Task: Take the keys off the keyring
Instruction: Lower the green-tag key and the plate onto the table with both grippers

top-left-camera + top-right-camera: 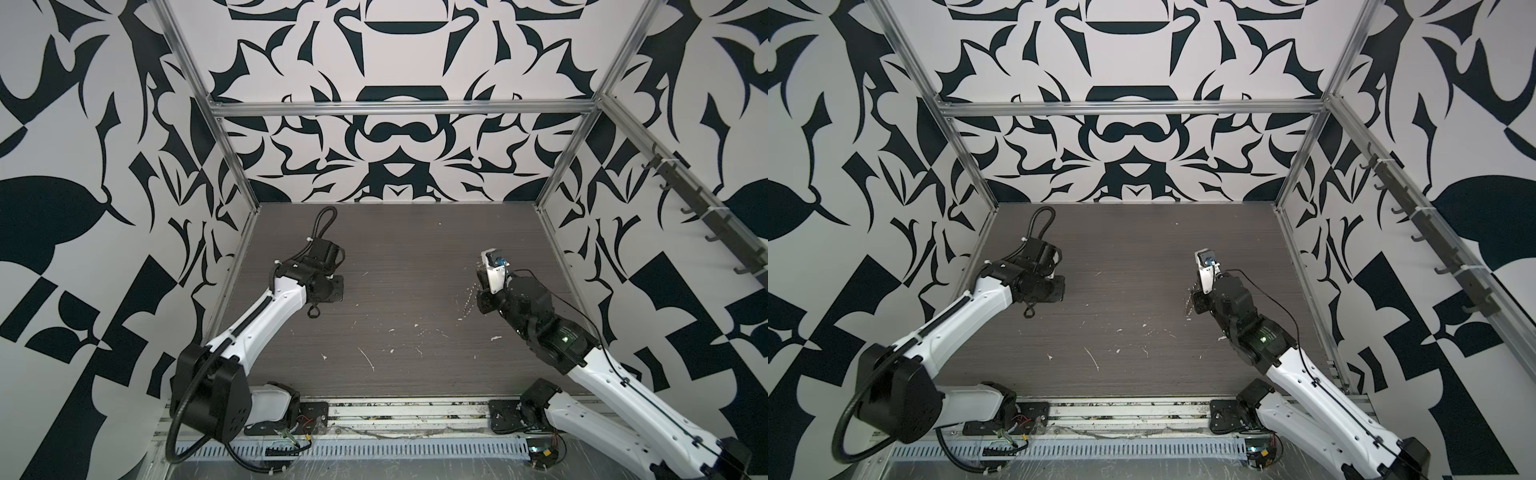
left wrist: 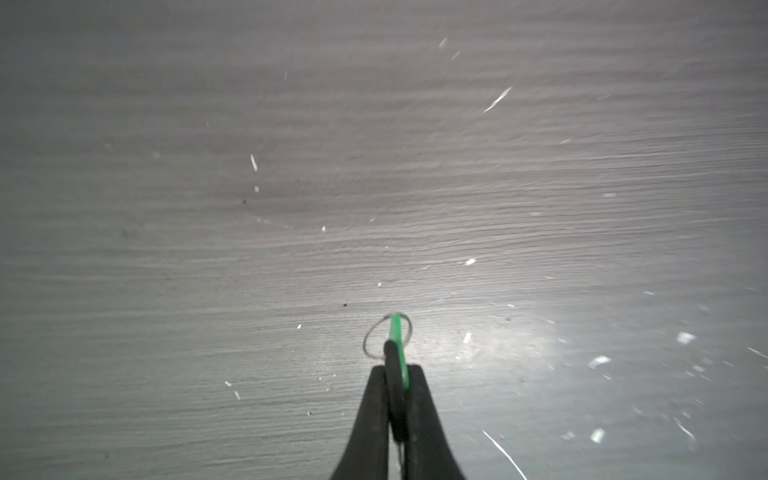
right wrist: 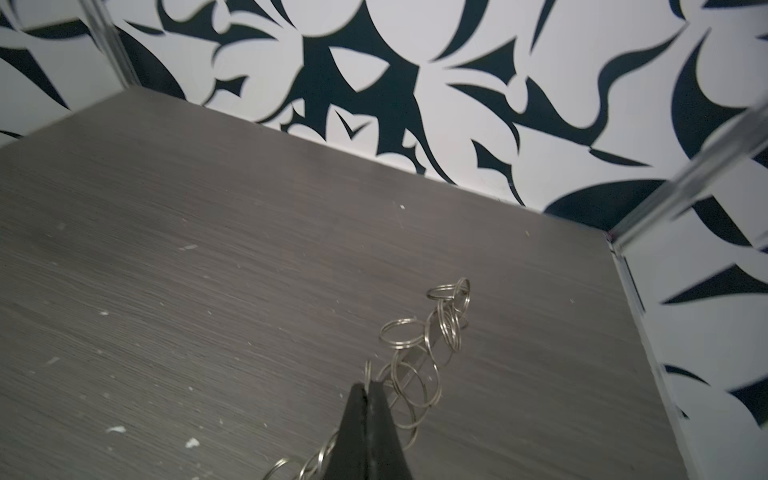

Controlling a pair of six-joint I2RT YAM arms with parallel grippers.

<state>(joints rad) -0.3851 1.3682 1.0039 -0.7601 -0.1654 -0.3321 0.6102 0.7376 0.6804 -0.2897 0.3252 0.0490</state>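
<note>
The key point(image 2: 399, 349) with its green tag is pinched in the left jaws over the surface point(image 2: 208, 249); the right jaws pinch the keyring point(image 3: 432, 345), well apart from it.

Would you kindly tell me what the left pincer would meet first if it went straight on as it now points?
Probably the bare table, with nothing in between. The left pincer is shut on the keys, whose green tag juts past the tips and would touch first. Depth is unclear.
</note>
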